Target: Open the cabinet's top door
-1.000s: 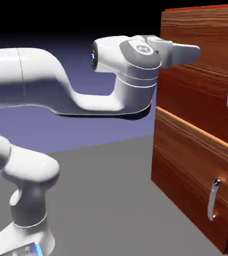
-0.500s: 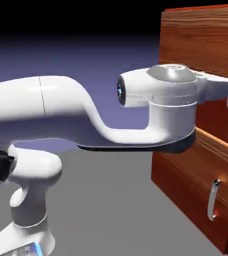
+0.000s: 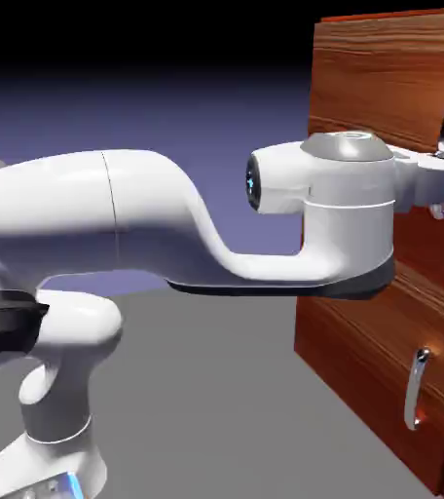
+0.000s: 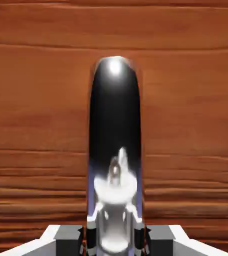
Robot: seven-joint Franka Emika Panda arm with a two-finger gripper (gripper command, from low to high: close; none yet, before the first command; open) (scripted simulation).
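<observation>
A white robot arm reaches level toward the cabinet [image 3: 382, 88] at the exterior view's right. Its hand [image 4: 114, 239] is clamped around the silver handle [image 4: 115, 135] of the top door [image 4: 36, 100], which fills the hand view with reddish wood.

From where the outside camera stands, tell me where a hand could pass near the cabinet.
Free: the grey table under the arm, left of the cabinet. Crowded: the top door's handle, where the gripper is shut on it, and the arm crosses the door front.
</observation>
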